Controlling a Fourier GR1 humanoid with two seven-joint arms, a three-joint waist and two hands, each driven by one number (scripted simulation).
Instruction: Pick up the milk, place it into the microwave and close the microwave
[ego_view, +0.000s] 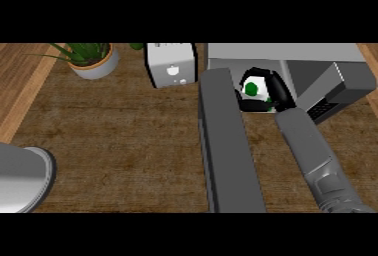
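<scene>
Item: my right hand (280, 94), black, fingers curled round the milk (252, 88).
Milk: white carton with a green mark, held at the open front of the microwave (295, 54). Whether it rests on the cavity floor I cannot tell.
My right forearm (317, 160): grey, running from the lower right edge up to the hand.
Microwave door (225, 150): dark grey, swung wide open, just left of my hand, reaching toward me.
Counter (125, 140): brown wood grain.
White appliance (171, 65): beside the door's far end, left of the microwave.
Potted plant (92, 59): far left corner of the counter, well apart from my hand.
</scene>
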